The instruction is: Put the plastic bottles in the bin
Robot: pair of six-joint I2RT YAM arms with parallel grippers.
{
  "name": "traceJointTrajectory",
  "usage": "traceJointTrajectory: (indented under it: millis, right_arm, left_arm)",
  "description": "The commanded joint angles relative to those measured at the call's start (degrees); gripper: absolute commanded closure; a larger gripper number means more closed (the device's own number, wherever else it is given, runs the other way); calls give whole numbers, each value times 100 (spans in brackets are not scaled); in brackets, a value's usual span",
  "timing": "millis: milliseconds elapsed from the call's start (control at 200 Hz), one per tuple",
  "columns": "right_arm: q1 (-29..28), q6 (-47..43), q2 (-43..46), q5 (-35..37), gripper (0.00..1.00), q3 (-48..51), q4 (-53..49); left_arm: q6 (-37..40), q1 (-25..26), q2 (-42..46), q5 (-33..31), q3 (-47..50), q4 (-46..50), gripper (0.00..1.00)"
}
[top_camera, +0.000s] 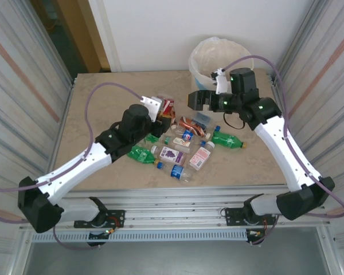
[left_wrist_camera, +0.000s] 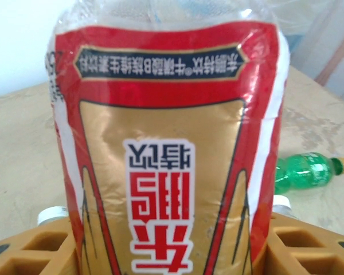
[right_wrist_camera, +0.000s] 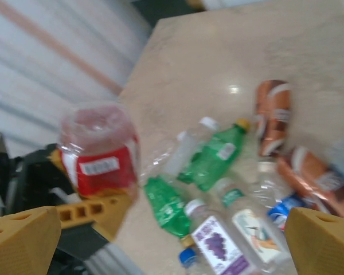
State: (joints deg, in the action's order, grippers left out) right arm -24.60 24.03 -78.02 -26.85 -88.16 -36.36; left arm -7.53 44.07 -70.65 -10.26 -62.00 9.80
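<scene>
1. Your left tool [top_camera: 159, 117] is clamped on a red-and-gold-labelled bottle [left_wrist_camera: 166, 143], held up off the counter [top_camera: 103, 103] and well short of the bin [top_camera: 198, 63].
2. Your right tool [top_camera: 196, 99] hangs spread wide and empty, just beside the bin.
3. A cluster of plastic bottles [top_camera: 186, 149] lies on the counter near the bin, so most of the job looks undone.
4. You cannot see the bin's contents.

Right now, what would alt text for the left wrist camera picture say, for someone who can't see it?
A clear plastic bottle with a red and gold label, its print upside down, stands close to the camera, gripped between the orange fingers of the left tool. Behind it, a green bottle lies on the beige table.
</scene>
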Motion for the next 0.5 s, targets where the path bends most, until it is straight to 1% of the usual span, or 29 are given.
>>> traceJointTrajectory:
  millis: [0, 100, 235, 496]
  right_arm:
    - [-267, 113, -220, -733, 0, -306, 249]
    - [-514, 96, -438, -891, 7, -453, 274]
    - [-775, 84, -675, -982, 11, -550, 327]
    - [-977, 163, -970, -1173, 22, -554, 443]
  left_arm:
    - [177, 86, 340, 215, 255, -640, 53]
    - [204, 178, 466, 327, 411, -795, 53]
    - [342, 321, 531, 385, 472, -857, 53]
    - [454, 457, 580, 348, 516, -959, 52]
